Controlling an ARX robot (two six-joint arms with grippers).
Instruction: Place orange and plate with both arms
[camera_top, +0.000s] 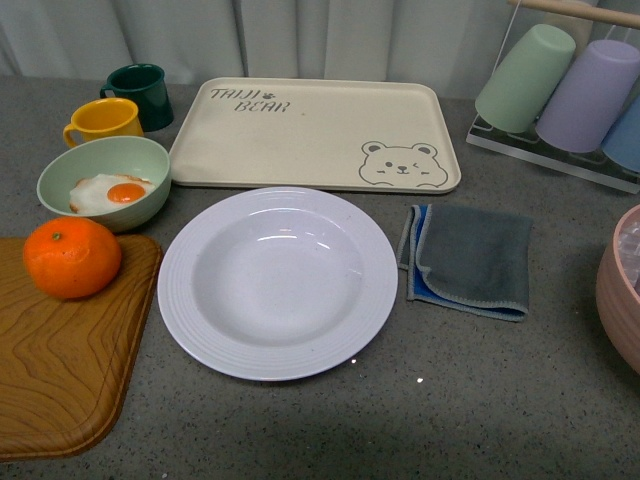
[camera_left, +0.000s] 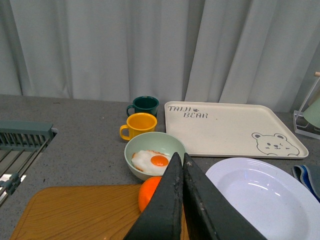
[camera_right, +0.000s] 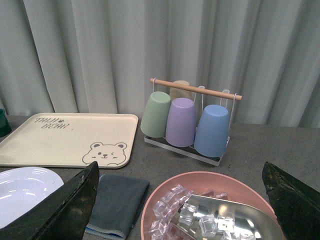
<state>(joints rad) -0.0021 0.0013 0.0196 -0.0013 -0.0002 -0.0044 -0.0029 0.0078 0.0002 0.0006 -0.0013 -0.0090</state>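
Observation:
The orange (camera_top: 72, 257) sits on the far corner of a wooden cutting board (camera_top: 60, 370) at the left. In the left wrist view it (camera_left: 149, 191) lies just beyond my left gripper (camera_left: 180, 156), which is shut and empty above the board. The large white plate (camera_top: 277, 281) lies empty on the table centre; it also shows in the left wrist view (camera_left: 265, 197) and the right wrist view (camera_right: 22, 192). My right gripper (camera_right: 180, 172) is open and empty, above a pink bowl. Neither gripper shows in the front view.
A pale green bowl (camera_top: 104, 181) with a fried egg, a yellow mug (camera_top: 103, 121) and a dark green mug (camera_top: 140, 94) stand back left. The cream bear tray (camera_top: 315, 133) lies behind the plate. A grey cloth (camera_top: 468, 258) lies right. A cup rack (camera_right: 189, 120) and pink ice bowl (camera_right: 210, 210) stand right.

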